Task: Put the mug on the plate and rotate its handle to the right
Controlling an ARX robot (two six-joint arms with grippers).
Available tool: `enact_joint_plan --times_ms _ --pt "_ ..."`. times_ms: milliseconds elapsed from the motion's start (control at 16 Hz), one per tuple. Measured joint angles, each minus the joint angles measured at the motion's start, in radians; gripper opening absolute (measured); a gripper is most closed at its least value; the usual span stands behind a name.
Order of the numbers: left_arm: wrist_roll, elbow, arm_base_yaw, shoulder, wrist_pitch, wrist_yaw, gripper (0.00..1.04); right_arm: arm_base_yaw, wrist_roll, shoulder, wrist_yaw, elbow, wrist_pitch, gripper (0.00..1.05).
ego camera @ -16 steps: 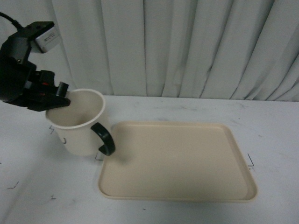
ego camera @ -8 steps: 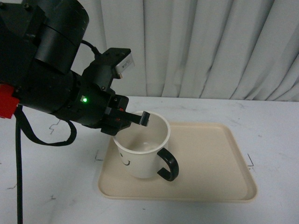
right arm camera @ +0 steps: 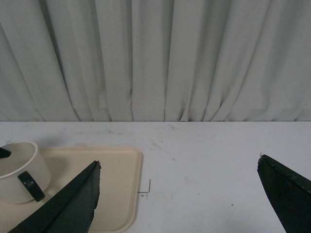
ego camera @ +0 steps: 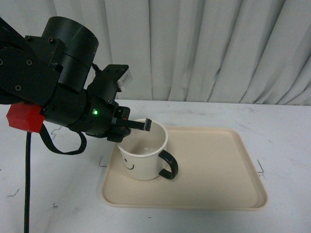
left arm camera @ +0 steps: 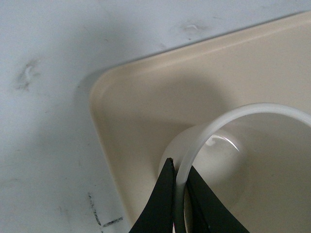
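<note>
Smiley-print mug (ego camera: 142, 158), on plate (ego camera: 214, 165) — left gripper (ego camera: 145, 126) pinching

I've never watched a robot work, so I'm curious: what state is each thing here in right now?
plate: flat on the table.
mug: upright, empty, on the plate's left part.
handle: points right and toward the camera.
left gripper: shut on the mug's rim.
right gripper: open, empty.
</note>
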Motion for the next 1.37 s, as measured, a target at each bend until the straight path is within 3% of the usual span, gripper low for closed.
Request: enact_joint_plan --times_ms 561,686,748,810,1060,1122,1372 --pt "-0.014 0.026 -0.023 0.016 -0.031 -0.006 0.06 0.0 0.0 0.0 0.0 0.0 0.0 0.98" --pt "-0.013 0.027 -0.023 0.017 -0.044 -0.006 0.28 0.0 0.0 0.0 0.0 0.0 0.0 0.98" --pt "-0.009 0.027 -0.022 0.017 -0.044 -0.002 0.48 0.0 0.0 0.0 0.0 0.0 0.0 0.98" --pt "-0.004 0.027 -0.021 0.017 -0.044 0.002 0.59 0.0 0.0 0.0 0.0 0.0 0.0 0.98" --pt "0.013 0.015 -0.011 -0.016 -0.032 0.019 0.93 0.0 0.0 0.0 0.0 0.0 0.0 0.98" --pt "0.017 -0.002 -0.01 -0.06 -0.01 0.024 1.0 0.0 0.0 0.0 0.0 0.0 0.0 0.98" --pt "0.084 -0.115 -0.04 -0.272 0.138 0.011 0.98 0.0 0.0 0.0 0.0 0.0 0.0 0.98"
